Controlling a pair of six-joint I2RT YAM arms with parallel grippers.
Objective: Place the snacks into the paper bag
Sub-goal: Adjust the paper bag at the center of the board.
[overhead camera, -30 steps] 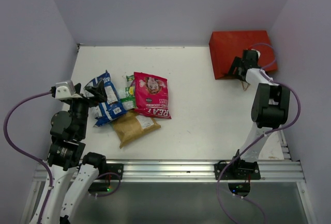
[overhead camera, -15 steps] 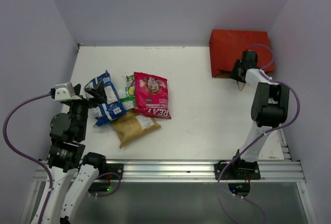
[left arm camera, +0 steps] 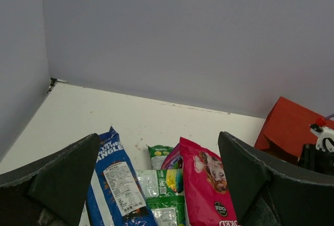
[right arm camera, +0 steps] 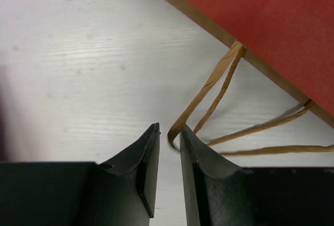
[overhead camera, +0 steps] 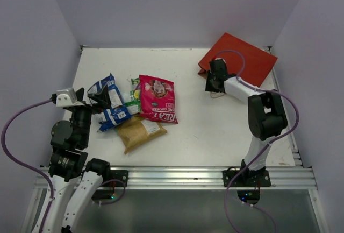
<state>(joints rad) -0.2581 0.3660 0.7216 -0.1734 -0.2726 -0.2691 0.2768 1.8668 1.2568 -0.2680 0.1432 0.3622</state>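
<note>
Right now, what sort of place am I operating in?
Probably a lab test cell: plain lavender walls around a white table, an aluminium rail, only snacks and a paper bag.

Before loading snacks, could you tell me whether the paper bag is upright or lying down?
Lying down: the paper bag shows its broad red side up, twine handles on the table.

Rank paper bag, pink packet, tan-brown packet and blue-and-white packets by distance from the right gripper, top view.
1. Paper bag, back right, at the right gripper.
2. Pink packet, mid-table.
3. Tan-brown packet, nearer the arm bases.
4. Blue-and-white packets, far left.
</note>
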